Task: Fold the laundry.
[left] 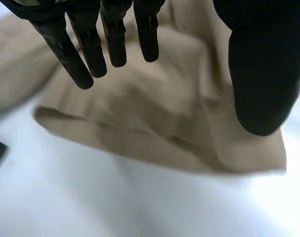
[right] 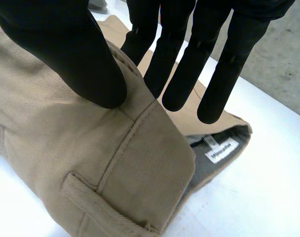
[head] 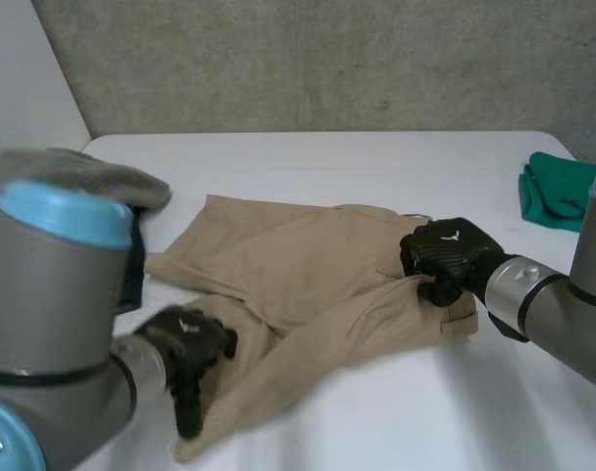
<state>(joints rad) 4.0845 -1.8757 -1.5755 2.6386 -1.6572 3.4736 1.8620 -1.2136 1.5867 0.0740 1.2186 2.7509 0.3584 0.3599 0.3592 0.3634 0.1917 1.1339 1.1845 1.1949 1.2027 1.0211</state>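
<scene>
At the far left of the white table (head: pixel 376 412) lies 1 grey cloth (head: pixel 91 175), bunched, partly behind the left arm's blue cap. Below it the left hand (head: pixel 188 341) sits at the lower leg end of the khaki trousers (head: pixel 307 265), palm over the hem. In the left wrist view its fingers (left: pixel 75 59) are straight and spread, the thumb (left: pixel 261 74) stands well apart from them, and the cloth lies under the palm – nothing is clasped; whether the fingertips touch the fabric cannot be told. The trousers lie rumpled across the middle of the table, 1 leg running toward the left hand, the waist end toward the right. The right hand (head: pixel 447 253) is at that waist end. In the right wrist view its thumb (right: pixel 75 54) presses the outer face of the waistband (right: pixel 140 128) while the straight fingers (right: pixel 182 64) go down behind it – the band is pinched between them and raised, showing the grey lining and 1 white label (right: pixel 223 150). At the far right edge, well apart from the trousers, sits 1 green cloth (head: pixel 556 191), folded.
</scene>
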